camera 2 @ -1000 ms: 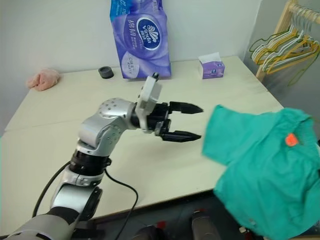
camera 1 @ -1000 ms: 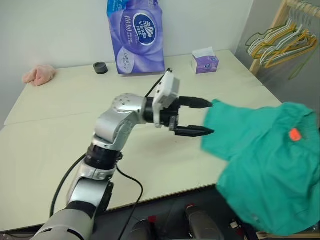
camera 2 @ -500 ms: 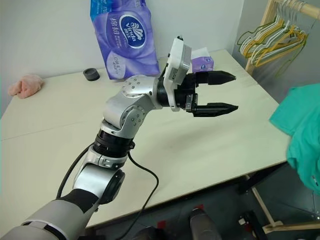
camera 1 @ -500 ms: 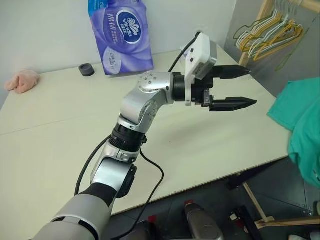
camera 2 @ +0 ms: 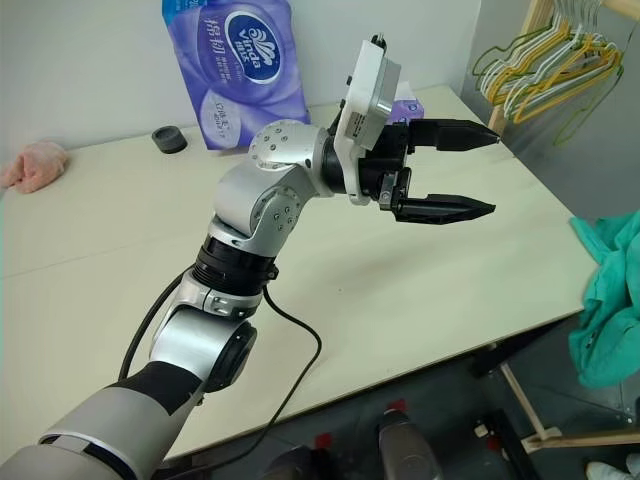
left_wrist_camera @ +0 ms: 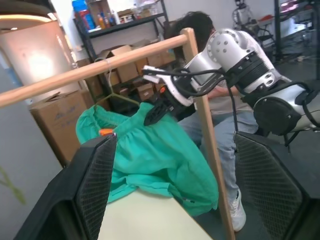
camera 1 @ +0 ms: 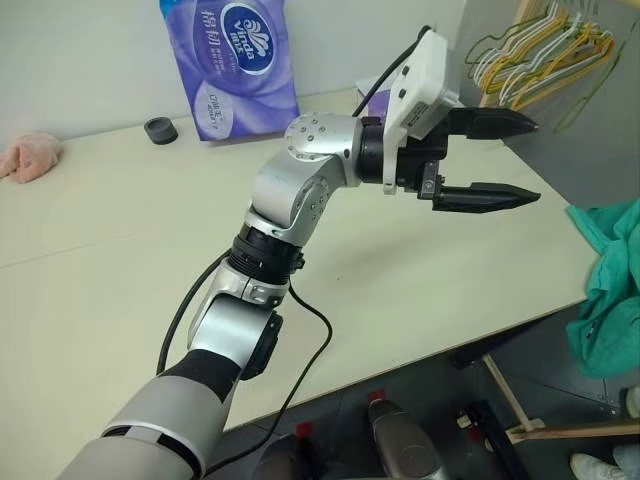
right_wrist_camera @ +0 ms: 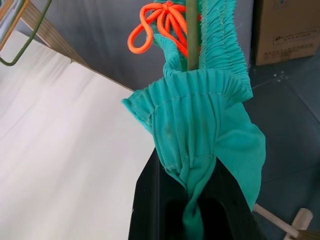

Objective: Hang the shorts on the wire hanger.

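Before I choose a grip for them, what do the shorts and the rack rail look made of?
The shorts: soft matte teal knit or woven cloth, judging by the gathered, ruffled waistband and limp folds. The rack rail: pale, unpainted wood by its look, a smooth round bar on a similar post.

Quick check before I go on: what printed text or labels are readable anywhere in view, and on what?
"Vinda": white logo on the purple tissue pack.
Chinese characters above it: too blurred to read.
Small purple tissue box: print too small.
Cardboard box: label unreadable.
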Robot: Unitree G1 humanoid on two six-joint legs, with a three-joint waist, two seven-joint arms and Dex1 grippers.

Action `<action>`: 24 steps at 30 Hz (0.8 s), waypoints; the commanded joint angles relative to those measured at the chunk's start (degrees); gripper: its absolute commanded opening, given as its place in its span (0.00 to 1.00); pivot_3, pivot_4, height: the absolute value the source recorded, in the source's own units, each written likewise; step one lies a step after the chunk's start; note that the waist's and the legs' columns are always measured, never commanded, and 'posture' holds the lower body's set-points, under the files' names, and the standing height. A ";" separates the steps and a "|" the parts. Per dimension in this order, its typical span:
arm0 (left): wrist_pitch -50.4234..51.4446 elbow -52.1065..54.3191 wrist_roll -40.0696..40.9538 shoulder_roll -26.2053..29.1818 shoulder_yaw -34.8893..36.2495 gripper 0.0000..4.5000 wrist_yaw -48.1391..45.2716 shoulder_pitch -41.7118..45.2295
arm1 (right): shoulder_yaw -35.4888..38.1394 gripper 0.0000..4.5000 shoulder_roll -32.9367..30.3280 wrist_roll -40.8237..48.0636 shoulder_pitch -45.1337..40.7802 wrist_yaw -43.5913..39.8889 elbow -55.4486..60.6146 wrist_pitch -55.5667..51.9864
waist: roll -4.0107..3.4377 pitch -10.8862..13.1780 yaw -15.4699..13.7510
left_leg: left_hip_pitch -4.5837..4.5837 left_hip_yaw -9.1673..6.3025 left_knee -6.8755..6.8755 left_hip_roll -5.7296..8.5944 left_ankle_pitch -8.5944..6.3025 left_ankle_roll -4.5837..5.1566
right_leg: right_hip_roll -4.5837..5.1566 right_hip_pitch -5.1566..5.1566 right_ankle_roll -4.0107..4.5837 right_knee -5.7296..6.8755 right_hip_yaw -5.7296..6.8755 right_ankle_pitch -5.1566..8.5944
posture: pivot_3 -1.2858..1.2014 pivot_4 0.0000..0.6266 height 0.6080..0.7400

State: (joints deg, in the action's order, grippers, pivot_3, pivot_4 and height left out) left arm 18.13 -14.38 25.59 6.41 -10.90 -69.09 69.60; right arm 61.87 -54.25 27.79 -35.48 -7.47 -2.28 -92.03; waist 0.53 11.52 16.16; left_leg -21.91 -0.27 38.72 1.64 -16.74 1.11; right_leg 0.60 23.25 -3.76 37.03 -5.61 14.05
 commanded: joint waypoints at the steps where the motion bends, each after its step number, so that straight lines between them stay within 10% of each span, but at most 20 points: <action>1: -1.03 -1.77 0.42 -1.26 0.73 0.87 -1.17 3.11 | 1.92 0.00 1.65 2.87 -0.61 3.28 2.71 -0.47 | 0.03 0.02 0.07 | 0.00 0.05 0.01 0.00 -0.02 0.04 | 0.00 0.00 -0.05 -0.04 -0.04 -0.03 | 0.36 0.35 1.00; 9: 2.97 -6.75 3.59 -3.43 2.27 0.87 -4.49 7.90 | 3.35 0.00 6.70 8.53 -5.17 9.38 9.35 -0.47 | 0.02 0.20 1.45 | -0.03 0.29 0.03 0.02 -0.10 0.16 | 0.04 0.06 -0.27 -0.16 -0.23 -0.13 | 0.36 0.34 1.00; 24: -3.93 -16.37 -0.62 -4.26 3.02 0.88 -7.17 11.64 | -2.20 0.99 11.80 9.29 -8.70 19.06 23.38 2.17 | -0.04 0.30 2.94 | -0.08 0.35 -0.06 -0.01 -0.11 0.18 | 0.00 0.21 -0.31 -0.14 -0.32 -0.10 | 0.36 0.32 1.00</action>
State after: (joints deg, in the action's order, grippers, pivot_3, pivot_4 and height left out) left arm 15.87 -30.45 25.32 2.13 -9.23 -75.86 79.21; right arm 61.67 -40.88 38.99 -43.97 11.46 17.20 -91.94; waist 0.49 11.82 19.11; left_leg -21.99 0.08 38.66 1.63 -16.85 1.29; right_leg 0.60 23.46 -4.07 36.90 -5.94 13.95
